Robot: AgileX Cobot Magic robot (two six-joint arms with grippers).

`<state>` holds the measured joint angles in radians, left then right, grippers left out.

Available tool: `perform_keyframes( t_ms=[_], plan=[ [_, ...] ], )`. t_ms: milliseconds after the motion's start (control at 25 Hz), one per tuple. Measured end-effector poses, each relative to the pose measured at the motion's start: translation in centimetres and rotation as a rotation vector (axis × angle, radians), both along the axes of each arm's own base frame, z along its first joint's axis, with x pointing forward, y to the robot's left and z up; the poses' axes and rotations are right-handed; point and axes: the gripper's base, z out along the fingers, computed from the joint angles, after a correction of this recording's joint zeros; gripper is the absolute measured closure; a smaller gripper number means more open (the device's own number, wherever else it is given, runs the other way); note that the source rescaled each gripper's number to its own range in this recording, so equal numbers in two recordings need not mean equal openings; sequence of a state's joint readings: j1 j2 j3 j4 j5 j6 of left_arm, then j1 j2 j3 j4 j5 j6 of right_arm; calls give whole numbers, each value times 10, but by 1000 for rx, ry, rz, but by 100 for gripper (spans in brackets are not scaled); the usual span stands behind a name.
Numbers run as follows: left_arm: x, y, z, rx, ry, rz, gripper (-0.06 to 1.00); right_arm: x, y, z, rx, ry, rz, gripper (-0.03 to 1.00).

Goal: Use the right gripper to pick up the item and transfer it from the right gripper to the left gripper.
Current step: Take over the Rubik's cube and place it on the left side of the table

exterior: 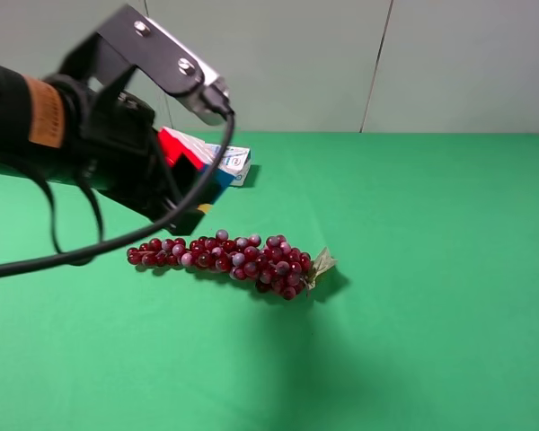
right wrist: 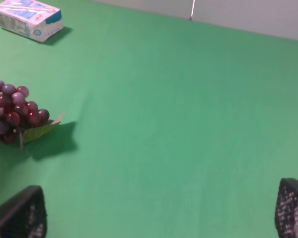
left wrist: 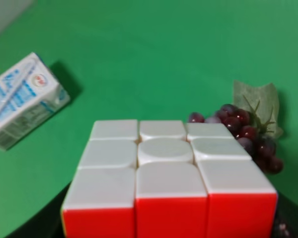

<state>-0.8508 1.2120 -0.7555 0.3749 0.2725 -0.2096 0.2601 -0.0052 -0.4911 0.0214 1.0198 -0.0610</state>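
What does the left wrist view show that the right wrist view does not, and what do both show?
Only the left wrist view: the small puzzle cube with white and red squares, very close to the camera. Only the right wrist view: the black fingertips of the right tool, wide apart, nothing between them. Both: the white-blue carton, the dark red grape bunch and the green table cloth.
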Motion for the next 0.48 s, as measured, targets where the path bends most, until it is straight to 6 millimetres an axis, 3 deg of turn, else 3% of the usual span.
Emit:
perform_keyframes(
  t_ms=[480],
  plan=[
    [-7,57,23,78,-11,157,94,0,0,0,0,-1,0,-3]
  ],
)
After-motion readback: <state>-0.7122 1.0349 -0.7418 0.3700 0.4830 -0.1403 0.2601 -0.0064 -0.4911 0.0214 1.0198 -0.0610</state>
